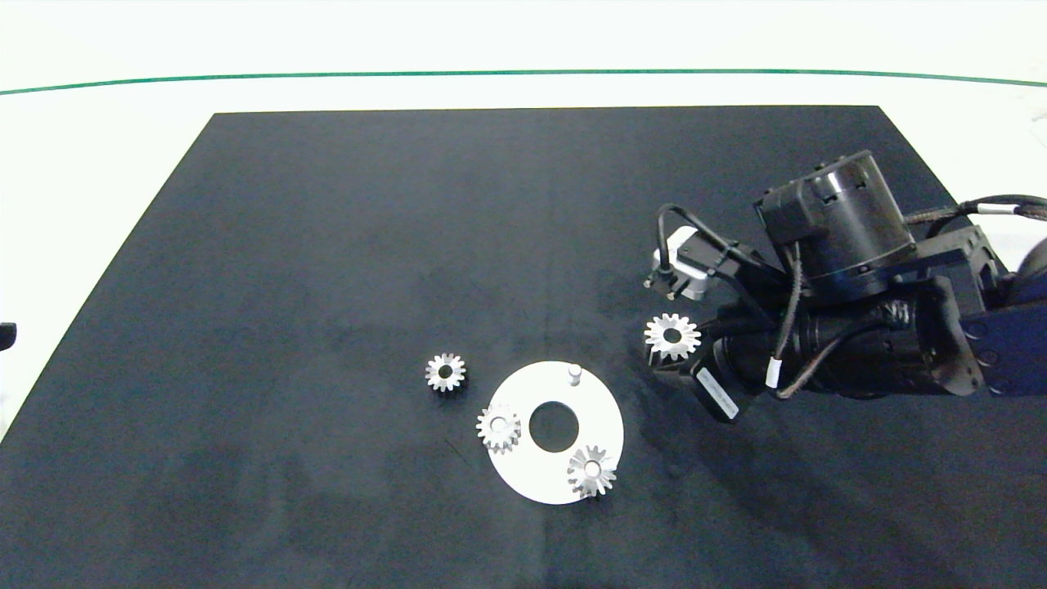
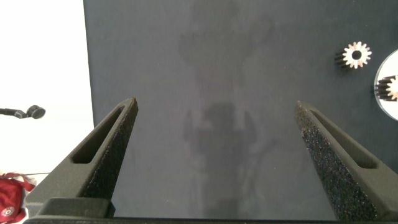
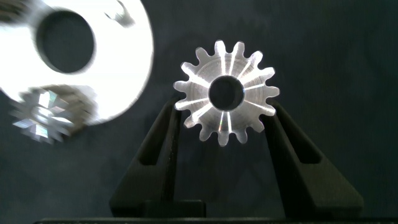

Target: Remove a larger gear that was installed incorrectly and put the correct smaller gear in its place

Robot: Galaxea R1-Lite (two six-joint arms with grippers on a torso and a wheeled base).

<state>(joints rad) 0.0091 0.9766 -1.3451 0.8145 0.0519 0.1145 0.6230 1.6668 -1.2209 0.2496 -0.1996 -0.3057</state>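
**Big gear out, small gear waiting**

Left hand [image 2: 214, 152], at the frame's far left edge, hangs released. The small gear [image 1: 446, 372] lies left of the disc [image 1: 532, 478], near its left-rim gear. It looks stiff, smooth, likely slippery; pinch across the teeth. Right of the disc, the right hand [image 3: 225, 134] clamps the big gear [image 3: 226, 93].

My right tool [image 1: 667, 348] sits right of the disc [image 1: 532, 478] w/ the larger gear [image 1: 672, 335] between its fingers, clear of the disc. On the disc: a peg [image 1: 574, 374] at the far edge, one gear [image 1: 499, 428] on the left rim, another gear [image 1: 591, 471] at the near-right rim. The smaller gear [image 1: 446, 372] lies on the mat [image 1: 327, 245] just left of the disc. My left tool [image 2: 214, 134] is off at the mat's left side, above the tabletop [image 1: 98, 139].
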